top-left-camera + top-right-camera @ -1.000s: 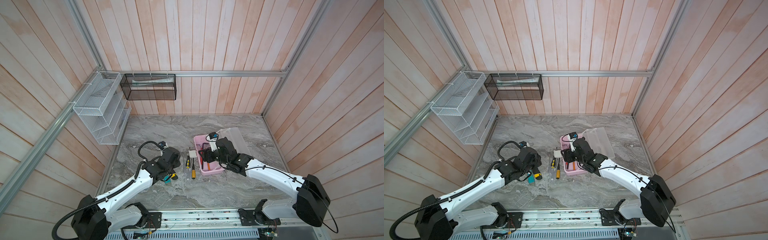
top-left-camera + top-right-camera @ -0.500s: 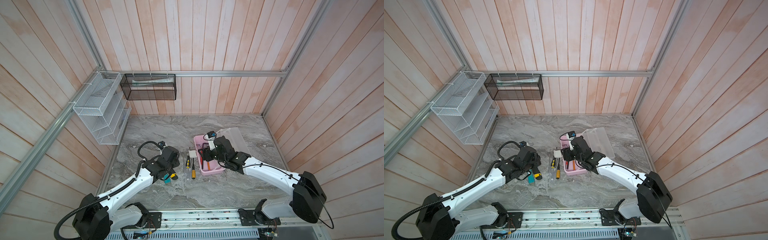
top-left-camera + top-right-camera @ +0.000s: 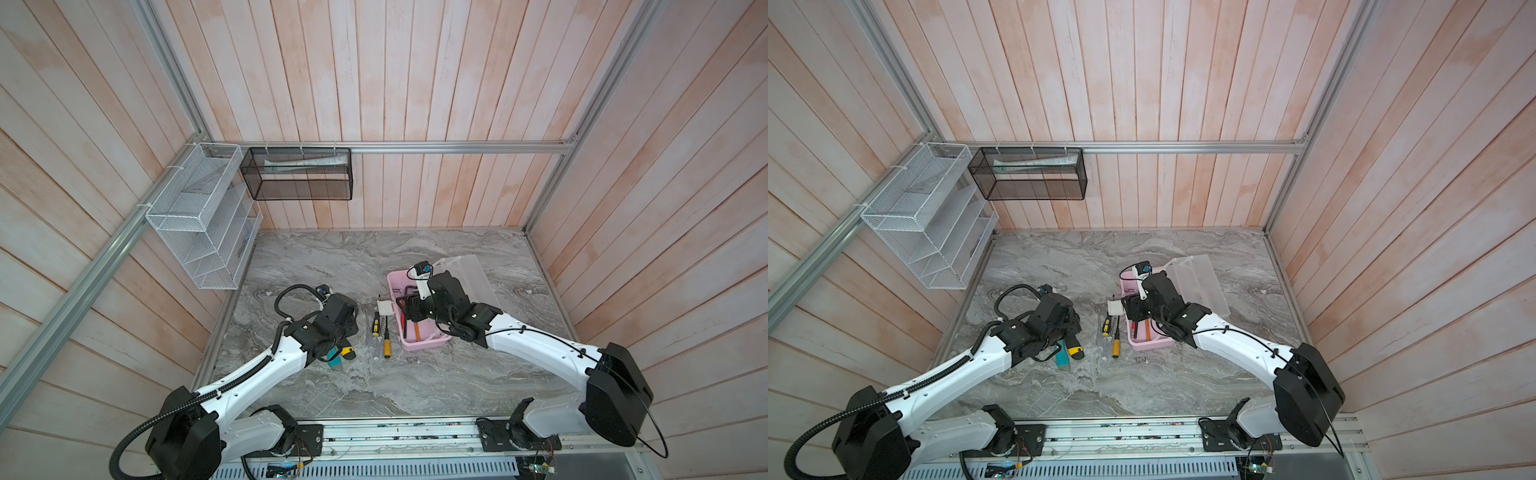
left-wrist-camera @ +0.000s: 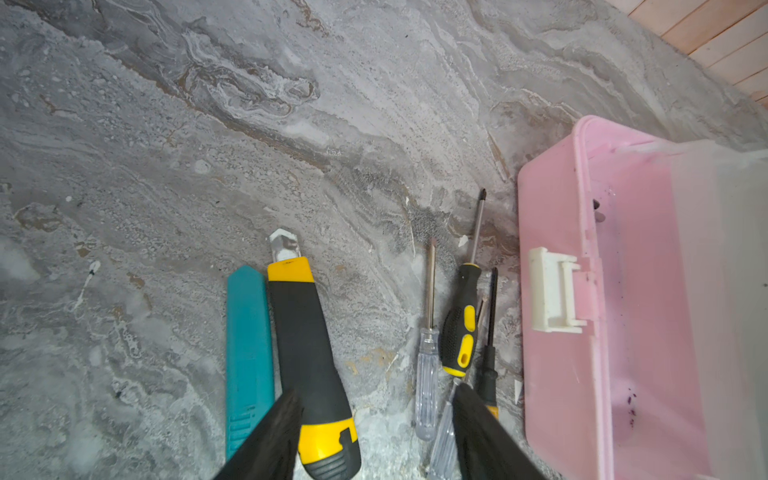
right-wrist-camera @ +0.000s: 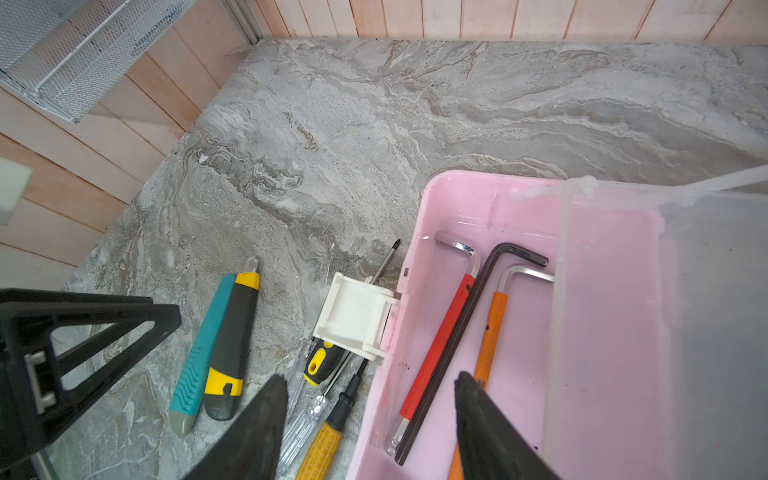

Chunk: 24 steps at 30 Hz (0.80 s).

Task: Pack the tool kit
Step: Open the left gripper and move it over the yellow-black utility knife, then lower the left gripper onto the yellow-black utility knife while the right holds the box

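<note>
Both released and empty: left claw [image 4: 376,395] hovers beside the yellow-black knife [image 4: 309,353], right claw [image 5: 370,378] spreads over the wall of the pink case [image 5: 457,185].

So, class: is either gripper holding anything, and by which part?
Nothing is held. The left gripper hangs open over the yellow-black knife and screwdrivers; the right gripper hangs open over the wall of the pink case.

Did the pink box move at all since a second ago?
No. In both top views the pink box sits where it did, its white latch still right beside the screwdrivers lying on the table.
</note>
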Motion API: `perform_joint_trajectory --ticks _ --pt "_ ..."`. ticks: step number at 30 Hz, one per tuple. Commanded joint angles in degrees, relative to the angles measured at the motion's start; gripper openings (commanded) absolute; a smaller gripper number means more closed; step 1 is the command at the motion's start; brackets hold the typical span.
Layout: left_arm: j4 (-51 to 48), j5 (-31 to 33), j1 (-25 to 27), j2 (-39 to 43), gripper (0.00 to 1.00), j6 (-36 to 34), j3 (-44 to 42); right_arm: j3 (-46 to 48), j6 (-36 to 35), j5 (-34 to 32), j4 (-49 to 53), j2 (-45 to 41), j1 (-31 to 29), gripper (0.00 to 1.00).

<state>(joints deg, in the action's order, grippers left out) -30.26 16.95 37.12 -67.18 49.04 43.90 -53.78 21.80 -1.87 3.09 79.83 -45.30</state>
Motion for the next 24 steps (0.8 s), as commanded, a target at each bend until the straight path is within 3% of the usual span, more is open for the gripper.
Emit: perform_joint_trajectory --ticks 1,24 --pt "-1.0 0.2 -0.3 0.4 0.60 2.3 -2.7 -1.0 -0.2 -0.6 0.6 0.1 0.2 0.63" --pt "4.1 -1.1 -0.3 -8.7 0.55 2.8 -5.1 0.9 1.0 1.0 -1.1 1.0 0.4 0.62"
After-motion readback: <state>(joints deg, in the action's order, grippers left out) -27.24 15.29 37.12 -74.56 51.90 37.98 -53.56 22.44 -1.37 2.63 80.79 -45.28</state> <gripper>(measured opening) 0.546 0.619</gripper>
